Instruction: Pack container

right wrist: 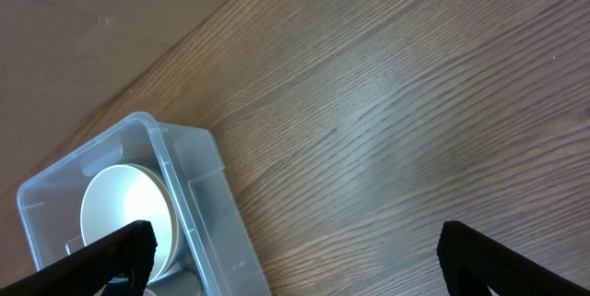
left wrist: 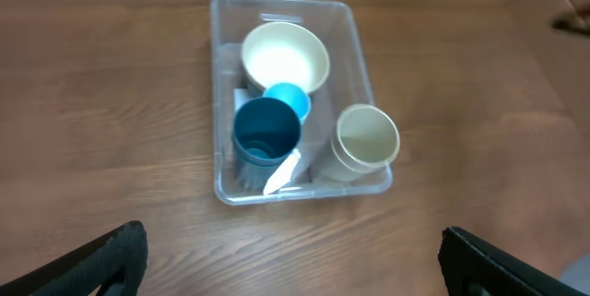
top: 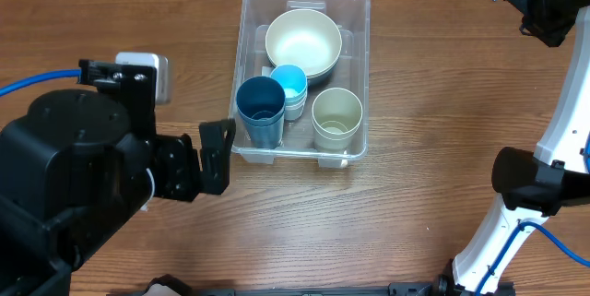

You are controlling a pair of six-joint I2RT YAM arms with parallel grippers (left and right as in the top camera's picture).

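In the left wrist view, the left gripper [left wrist: 293, 245] is released. Its dark fingers [left wrist: 111, 257] sit wide apart in the lower corners of the frame, with only bare table [top: 442, 102] between them. The right gripper [right wrist: 295, 241] is also spread wide and holds nothing. It hangs over the table near the upper right corner of the overhead frame.

The table is brown wood with a fine, even grain and a slight sheen. The container [top: 258, 10] stands on it just beyond the left gripper, in the upper middle of the overhead frame, its long side running away from the camera. Nearest inside it are a dark blue cup [top: 261, 102] on the left and a cream cup [top: 336, 113] on the right. A light blue cup [top: 289, 81] stands behind and between them, and a white bowl [top: 302, 40] fills the far end.

A white label [left wrist: 281, 174] shows through the container's clear floor beside the dark blue cup, but it is too blurred to tell if it carries any writing.

At the upper left of the right wrist view, beyond the table's edge, lies a plain dull brown surface.
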